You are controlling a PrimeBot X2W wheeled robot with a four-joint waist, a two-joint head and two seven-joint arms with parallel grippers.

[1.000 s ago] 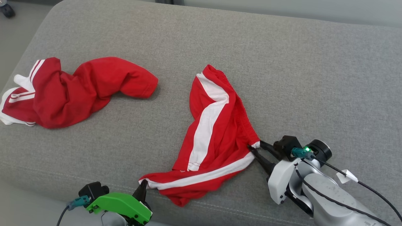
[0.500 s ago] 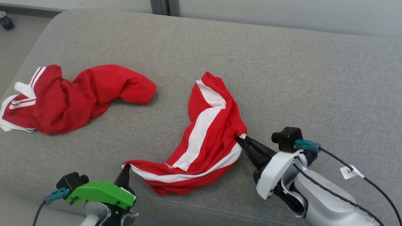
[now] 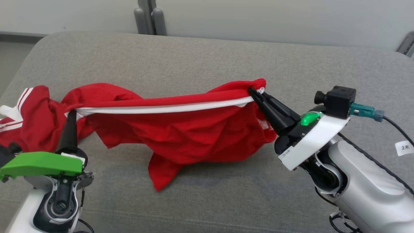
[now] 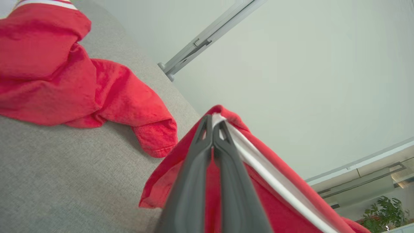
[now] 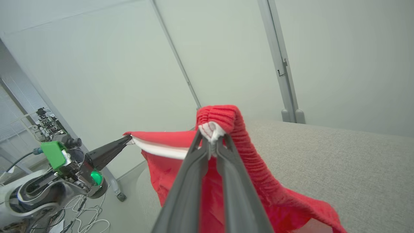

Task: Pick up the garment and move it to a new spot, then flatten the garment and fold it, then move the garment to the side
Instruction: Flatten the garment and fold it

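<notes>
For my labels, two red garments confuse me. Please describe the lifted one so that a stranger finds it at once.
On the grey fabric cushion, look at the middle. There the red cloth garment with one long white stripe hangs stretched between the left claw and right claw. Unlike the crumpled red and white garment lying at the left edge, it is raised and pulled taut.

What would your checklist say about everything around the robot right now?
Surface: grey fabric cushion, smooth.
Job's things: red garment with a white stripe, stretched between both grippers, lower part hanging toward the cushion.
Clutter: second red garment, crumpled at the left.
Grippers: left gripper and right gripper, each shut on an end of the striped garment.
Cables: black cable trailing from the right wrist.
Surroundings: pale wall, grey posts.
</notes>
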